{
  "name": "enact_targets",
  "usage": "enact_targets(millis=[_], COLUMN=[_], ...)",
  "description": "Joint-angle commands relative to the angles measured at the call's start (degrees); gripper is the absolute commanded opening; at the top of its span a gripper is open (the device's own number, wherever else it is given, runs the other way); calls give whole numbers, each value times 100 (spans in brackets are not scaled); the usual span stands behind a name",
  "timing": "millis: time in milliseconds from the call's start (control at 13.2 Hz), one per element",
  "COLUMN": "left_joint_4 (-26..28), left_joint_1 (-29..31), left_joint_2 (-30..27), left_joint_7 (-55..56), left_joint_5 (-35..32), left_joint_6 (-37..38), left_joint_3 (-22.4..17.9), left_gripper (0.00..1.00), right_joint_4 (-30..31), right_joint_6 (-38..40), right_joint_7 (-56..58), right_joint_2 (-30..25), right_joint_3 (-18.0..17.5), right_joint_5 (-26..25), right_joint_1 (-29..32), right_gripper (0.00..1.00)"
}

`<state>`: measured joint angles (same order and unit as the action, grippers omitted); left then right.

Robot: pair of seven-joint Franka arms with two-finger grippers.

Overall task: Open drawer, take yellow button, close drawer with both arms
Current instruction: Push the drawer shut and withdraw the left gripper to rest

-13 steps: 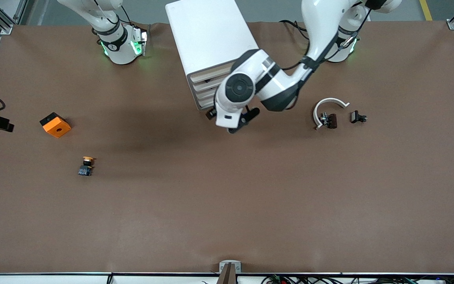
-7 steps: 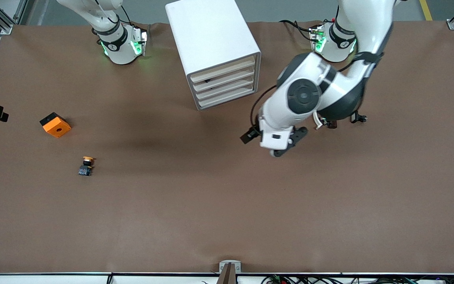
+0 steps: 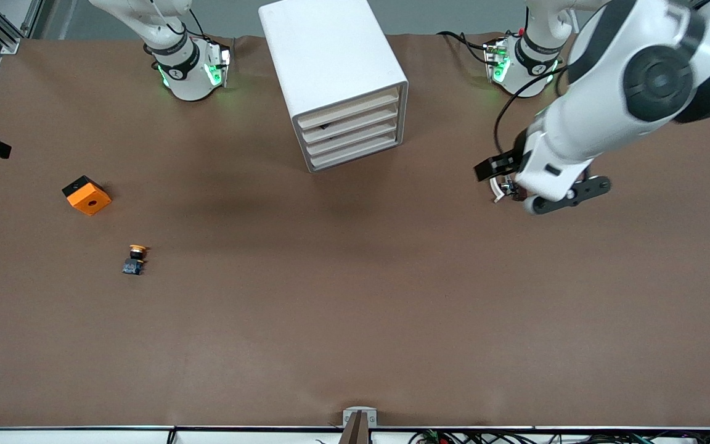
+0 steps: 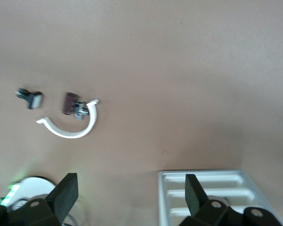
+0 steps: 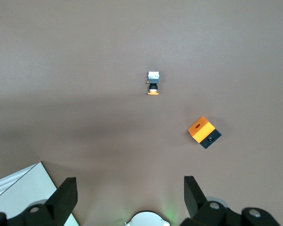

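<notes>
The button point(image 3: 135, 258) lies on the table toward the right arm's end, near the orange block point(image 3: 86, 195), and all four drawers of the cabinet point(image 3: 333, 74) look shut. The left gripper point(image 4: 128, 192), open and empty, hangs over the black clips point(image 3: 511, 187). The right gripper point(image 5: 127, 192), open, waits high above. I think a low move could knock those clips.

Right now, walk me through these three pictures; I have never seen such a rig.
Two white robot arms stand at a brown table. One picture looks down from a high camera facing them; the other two come from cameras on each arm's wrist. A white cabinet of four drawers stands between the arms' bases. Toward the right arm's end lie an orange block and a small button. The left claw, open and empty, hangs over black clips and a white curved strip. The right claw is open too, holding nothing.
</notes>
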<state>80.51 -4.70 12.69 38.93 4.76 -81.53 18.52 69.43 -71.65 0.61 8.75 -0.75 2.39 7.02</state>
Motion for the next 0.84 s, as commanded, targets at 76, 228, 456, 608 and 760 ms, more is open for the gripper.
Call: enact_targets(millis=[76, 228, 456, 608, 760], left_joint_4=[867, 1570, 2064, 2442, 2593], left_joint_1=[32, 48, 109, 162, 154], left_joint_2=[-1046, -1723, -2025, -2121, -2087], left_joint_7=[-1594, -2588, -3750, -3797, -3797], left_joint_5=[-89, -98, -98, -194, -282], left_joint_6=[251, 208, -55, -589, -1082], left_joint_3=[-724, -1243, -1860, -1896, -1887], left_gripper=[100, 100, 100, 100, 100], right_joint_4=[1138, 1965, 2101, 2101, 2092], right_joint_6=[-566, -1042, -1096, -1096, -1105], right_joint_7=[9, 9, 9, 1, 9], right_joint_2=[-767, -1330, -1411, -1403, -1403], right_joint_3=[4, 22, 188, 635, 629], right_joint_5=[25, -89, -89, -81, -72], right_joint_1=[-130, -298, -376, -684, -632], right_gripper=[100, 100, 100, 100, 100])
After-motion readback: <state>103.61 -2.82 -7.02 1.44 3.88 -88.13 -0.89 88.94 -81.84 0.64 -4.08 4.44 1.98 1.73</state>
